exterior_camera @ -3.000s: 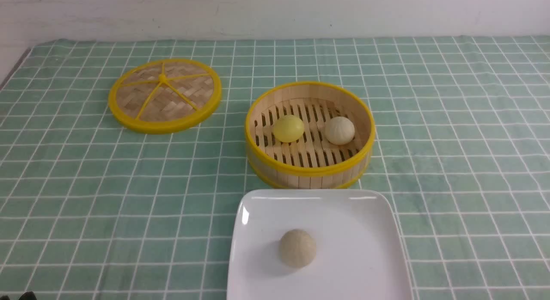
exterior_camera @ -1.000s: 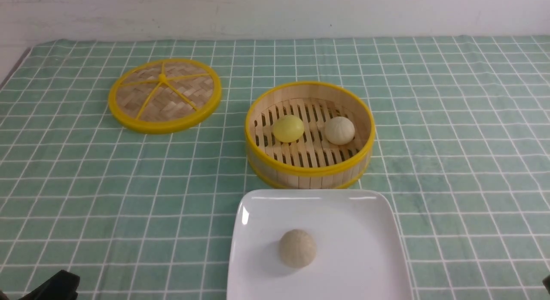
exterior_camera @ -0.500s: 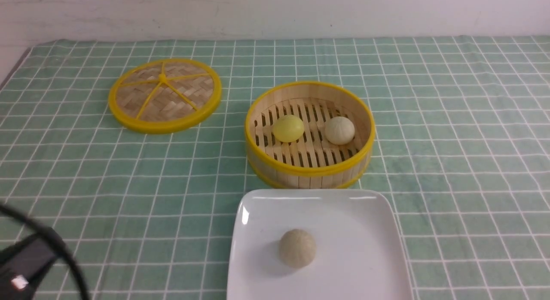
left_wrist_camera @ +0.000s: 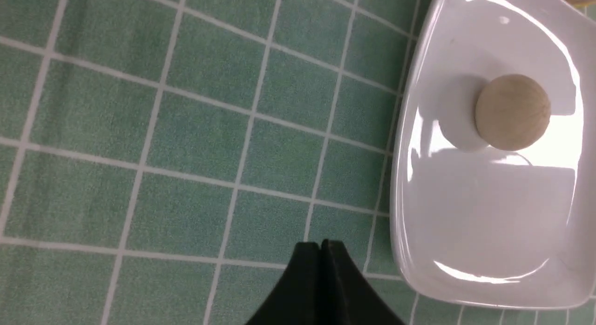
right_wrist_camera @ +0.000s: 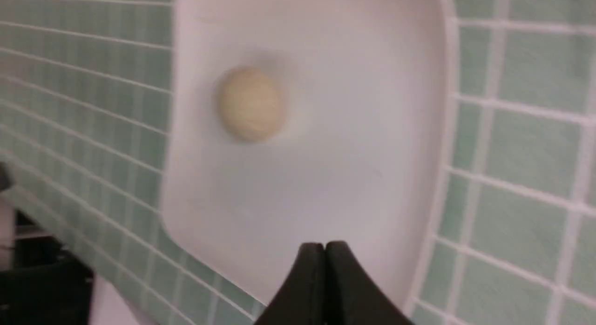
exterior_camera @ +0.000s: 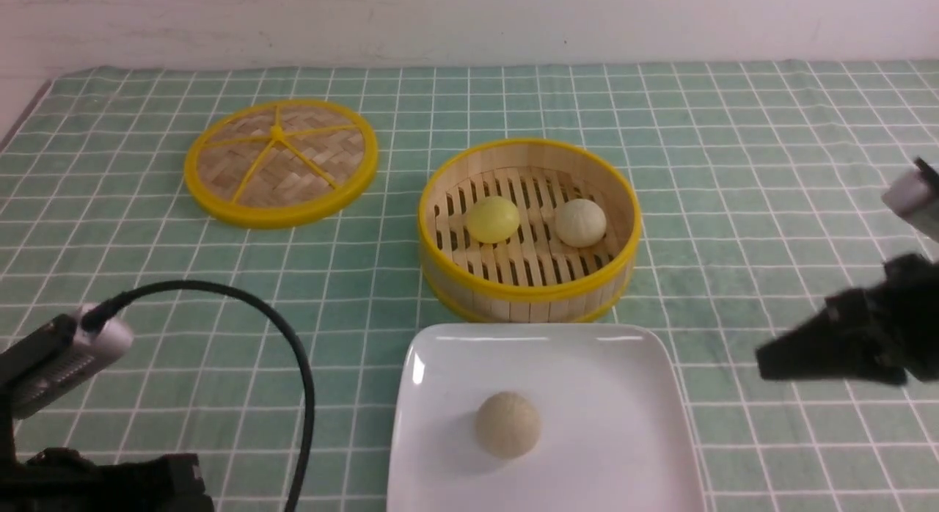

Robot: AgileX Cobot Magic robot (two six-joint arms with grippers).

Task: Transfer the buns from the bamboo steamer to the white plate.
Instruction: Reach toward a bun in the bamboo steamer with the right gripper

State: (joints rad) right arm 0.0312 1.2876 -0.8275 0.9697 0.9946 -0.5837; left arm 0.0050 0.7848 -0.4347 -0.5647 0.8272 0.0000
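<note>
Buns point(exterior_camera: 492, 219) in steamer point(exterior_camera: 528, 293); right end effector point(exterior_camera: 761, 366) angled down, closed

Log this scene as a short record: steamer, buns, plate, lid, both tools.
steamer: round light-wood bamboo steamer, uncovered
in steamer: smooth yellow bun and pale cream pleated bun, apart
plate: glossy white square plate, in front of steamer, holding one tan ribbed bun
lid: flat woven yellow-rimmed lid, on green checked cloth, left of steamer
left tool: shut, empty, over cloth beside plate
right tool: shut, empty, near plate's right side
</note>
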